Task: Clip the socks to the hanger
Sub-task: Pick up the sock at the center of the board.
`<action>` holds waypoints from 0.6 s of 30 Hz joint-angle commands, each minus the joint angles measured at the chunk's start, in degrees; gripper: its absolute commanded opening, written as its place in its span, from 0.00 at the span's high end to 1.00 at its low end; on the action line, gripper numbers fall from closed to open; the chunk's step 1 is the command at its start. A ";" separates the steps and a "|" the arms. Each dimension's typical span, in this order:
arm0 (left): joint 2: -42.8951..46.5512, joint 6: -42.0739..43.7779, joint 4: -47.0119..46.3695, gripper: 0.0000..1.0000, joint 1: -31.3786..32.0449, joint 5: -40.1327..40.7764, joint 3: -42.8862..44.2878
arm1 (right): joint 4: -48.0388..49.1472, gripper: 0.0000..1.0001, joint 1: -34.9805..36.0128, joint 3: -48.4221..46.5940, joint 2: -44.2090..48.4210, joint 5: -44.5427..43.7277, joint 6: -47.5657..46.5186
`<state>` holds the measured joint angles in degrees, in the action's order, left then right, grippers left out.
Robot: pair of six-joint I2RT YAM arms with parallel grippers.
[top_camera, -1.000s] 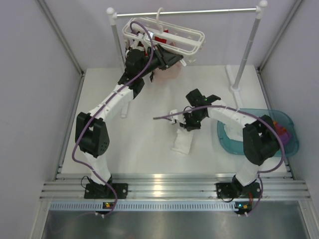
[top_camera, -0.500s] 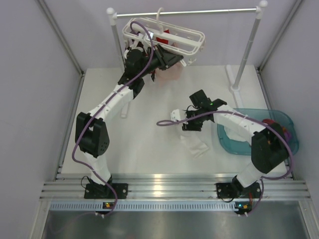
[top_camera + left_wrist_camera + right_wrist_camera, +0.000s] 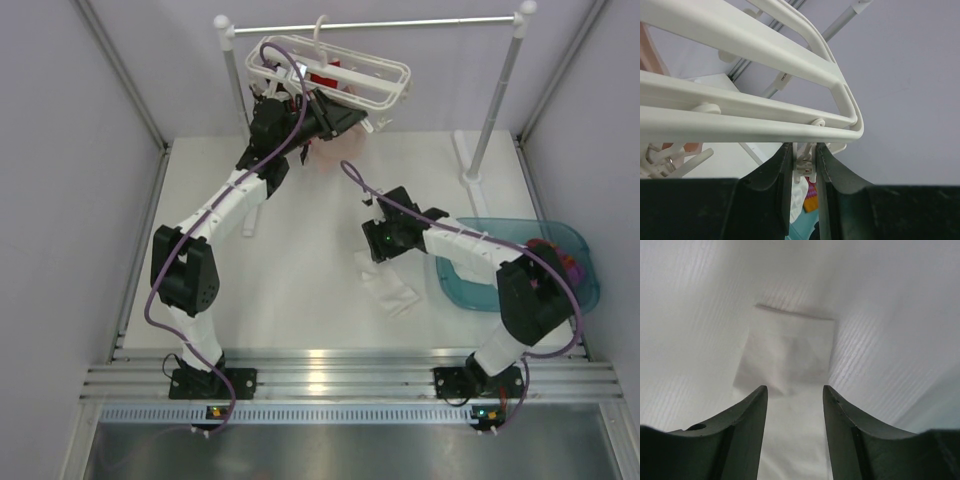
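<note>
The white slatted hanger (image 3: 372,82) hangs by its hook from the silver rail, with a red sock (image 3: 322,80) on it. My left gripper (image 3: 345,121) reaches up under its frame (image 3: 740,125). This gripper (image 3: 802,148) is shut on a small dangling white clip (image 3: 805,163). A white sock (image 3: 388,286) lies flat on the table. My right gripper (image 3: 379,243) hovers just above it, open. In the right wrist view the sock (image 3: 790,352) lies below and between the spread fingers of that gripper (image 3: 795,390), untouched.
A teal bin (image 3: 592,292) at the right edge holds more socks (image 3: 563,262). The rail (image 3: 400,23) rests on two white posts (image 3: 496,108); the right post's foot stands near the bin. Grey walls close in both sides.
My right gripper has opened above the white sock, which lies on the table. The right wrist has swung back and turned. The left arm is still.
</note>
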<state>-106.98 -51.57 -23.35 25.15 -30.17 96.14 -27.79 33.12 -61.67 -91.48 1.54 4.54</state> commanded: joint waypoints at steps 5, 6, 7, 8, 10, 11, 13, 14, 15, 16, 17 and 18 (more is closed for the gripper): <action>0.81 -0.46 -3.01 0.99 -0.62 -0.41 -0.60 | 5.29 0.53 2.73 -1.26 -6.06 -4.08 8.03; 0.89 -0.55 -3.10 0.99 -0.71 -0.41 -0.69 | 5.47 0.53 3.00 -1.35 -6.77 -4.52 8.03; 0.98 -0.55 -3.19 0.99 -0.80 -0.41 -0.86 | 5.81 0.53 3.09 -1.26 -7.39 -5.23 8.03; 0.98 -0.63 -3.19 0.99 -0.80 -0.41 -0.95 | 7.12 0.53 3.09 -0.83 -8.26 -5.75 8.03; 1.07 -0.64 -3.36 0.99 -0.89 -0.41 -1.21 | 8.27 0.53 3.35 -0.56 -9.32 -7.16 6.98; 1.07 -0.72 -3.45 0.99 -0.98 -0.50 -1.48 | 8.63 0.53 3.44 -0.64 -10.55 -8.04 6.63; 1.16 -0.64 -3.54 0.99 -0.98 -0.50 -1.57 | 8.80 0.54 3.79 -0.56 -11.61 -9.09 5.75; 1.16 -0.72 -3.54 0.99 -1.06 -0.50 -1.57 | 8.98 0.58 3.70 -0.12 -12.22 -9.10 5.23; 1.07 -0.72 -3.54 0.99 -1.06 -0.59 -1.57 | 8.90 0.62 3.70 0.06 -12.49 -8.66 4.61; 1.24 -0.72 -3.54 0.99 -1.15 -0.50 -1.74 | 8.89 0.65 3.70 0.32 -12.58 -8.66 3.82; 1.25 -0.72 -3.54 0.99 -1.15 -0.50 -1.83 | 8.81 0.79 3.70 0.58 -12.58 -8.40 3.29; 1.07 -0.81 -3.54 0.99 -1.15 -0.50 -1.74 | 9.07 0.91 3.79 1.19 -12.41 -7.87 2.59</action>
<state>-106.98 -52.03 -23.97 24.40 -30.37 95.13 -20.29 35.81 -61.89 -102.15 -5.91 8.69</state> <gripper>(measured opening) 0.262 0.166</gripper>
